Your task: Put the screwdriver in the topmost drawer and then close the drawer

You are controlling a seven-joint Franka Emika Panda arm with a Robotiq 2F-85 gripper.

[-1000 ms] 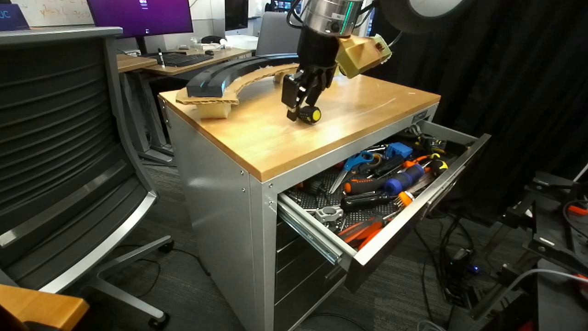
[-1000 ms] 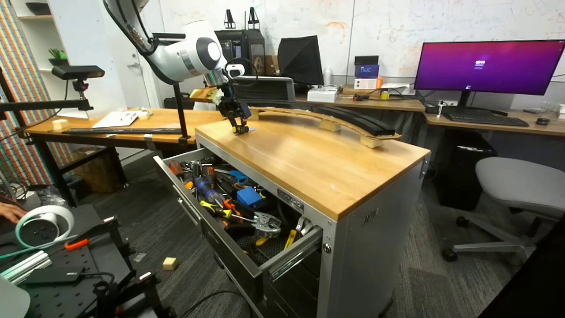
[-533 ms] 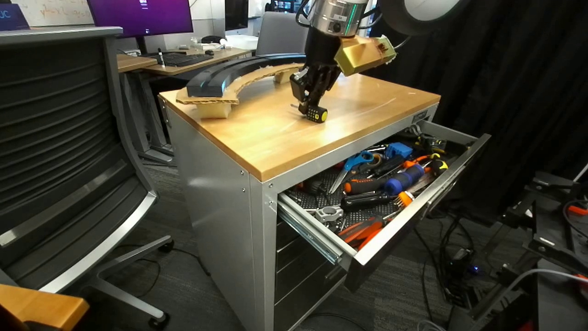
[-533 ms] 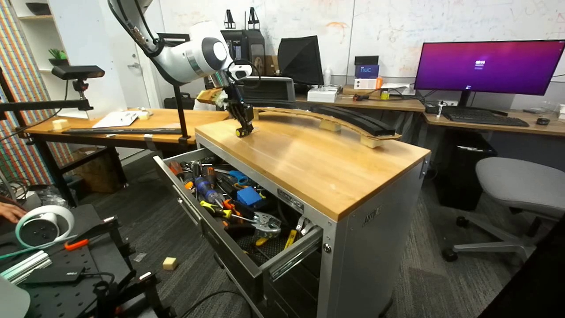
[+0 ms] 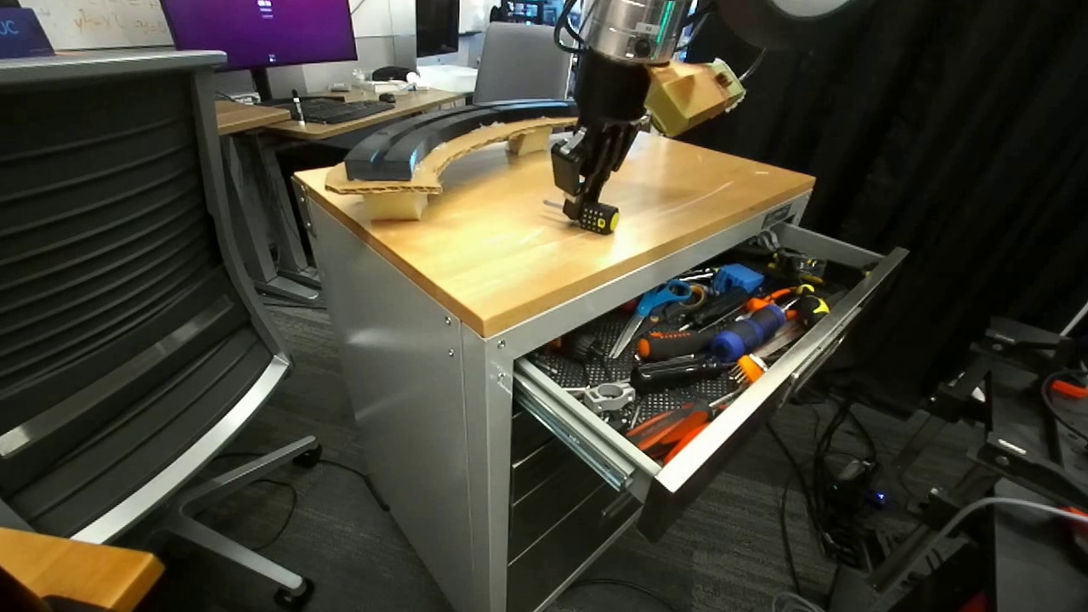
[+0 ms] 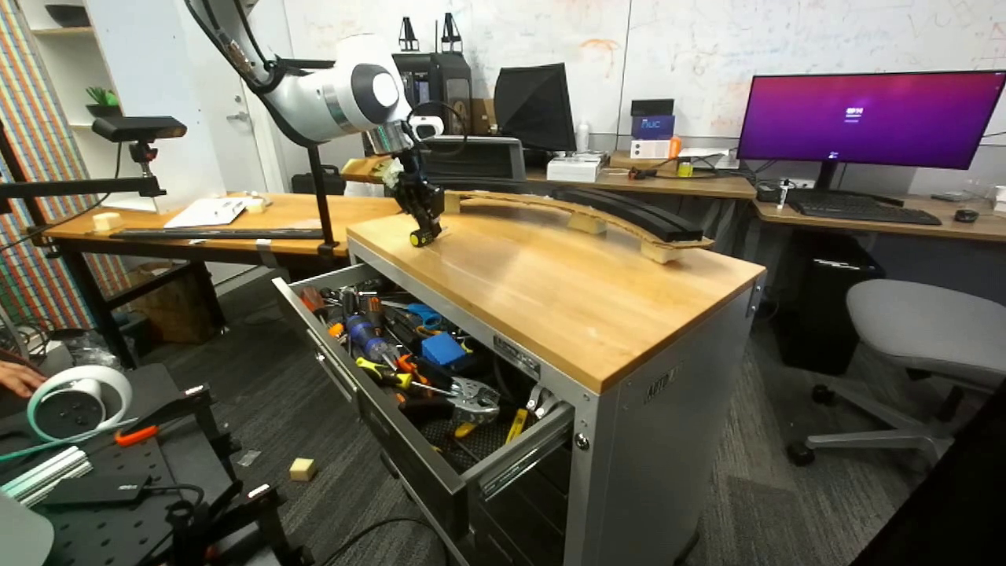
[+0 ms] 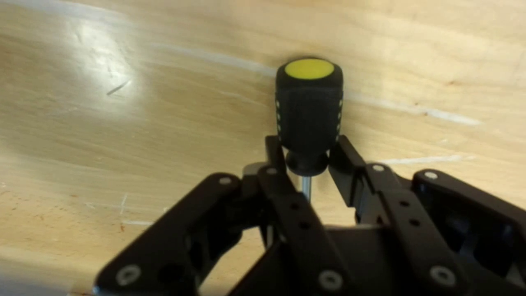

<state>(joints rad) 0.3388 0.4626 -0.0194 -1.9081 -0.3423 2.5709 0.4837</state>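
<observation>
- Fingers (image 7: 274,154) of the gripper (image 7: 308,144): partly closed, seemingly gripping the stubby screwdriver (image 7: 309,113), one finger each side, low on the black handle (image 7: 309,125).
- Metal tool cabinet (image 5: 408,408): the screwdriver is above its top, so the carry should run forward over the front edge.
- Wooden worktop (image 6: 542,291): the screwdriver is just over it or touching it, I cannot tell which; best lift before travelling, so nothing scrapes.
- Topmost drawer (image 5: 731,418): pulled open, crowded with hand tools (image 5: 680,342). Pass the worktop's edge fully, then descend inside the rim.
- Black liner (image 5: 671,396): shows between tools; probably a safer bed than the pile, since anything proud of the rim could jam the closing.
- Stubby screwdriver: yellow butt cap (image 7: 309,69) towards the drawer. Held near the neck, it may tip cap-down, so move smoothly and release low.
- Steel shank (image 7: 306,189): runs back between the fingers, its tip hidden in the wrist view; avoid hooking other tools with it.
</observation>
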